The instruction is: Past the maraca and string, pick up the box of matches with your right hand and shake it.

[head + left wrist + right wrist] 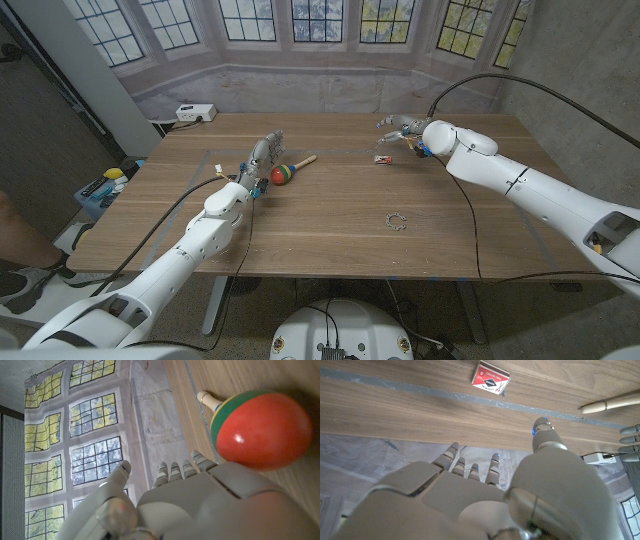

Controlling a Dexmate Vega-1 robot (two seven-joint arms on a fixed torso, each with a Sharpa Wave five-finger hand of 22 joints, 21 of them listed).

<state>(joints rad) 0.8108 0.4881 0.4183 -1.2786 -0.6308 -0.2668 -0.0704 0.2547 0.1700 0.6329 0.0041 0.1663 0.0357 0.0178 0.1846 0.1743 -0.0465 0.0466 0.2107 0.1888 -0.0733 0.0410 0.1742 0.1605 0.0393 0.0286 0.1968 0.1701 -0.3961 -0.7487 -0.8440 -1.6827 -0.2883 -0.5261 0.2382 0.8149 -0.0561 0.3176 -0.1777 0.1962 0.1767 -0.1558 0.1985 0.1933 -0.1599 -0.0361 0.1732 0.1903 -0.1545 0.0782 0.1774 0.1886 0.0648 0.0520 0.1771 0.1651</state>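
Fingers [390,124] of the right hand [410,131] are spread and hold nothing, just beside the box of matches [382,159], ready to grab it.

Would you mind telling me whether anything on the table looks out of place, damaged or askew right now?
Nothing stands out. The box of matches lies closed on the table beside the open right hand. The maraca lies on its side by the left hand, and the string sits nearer the front edge.
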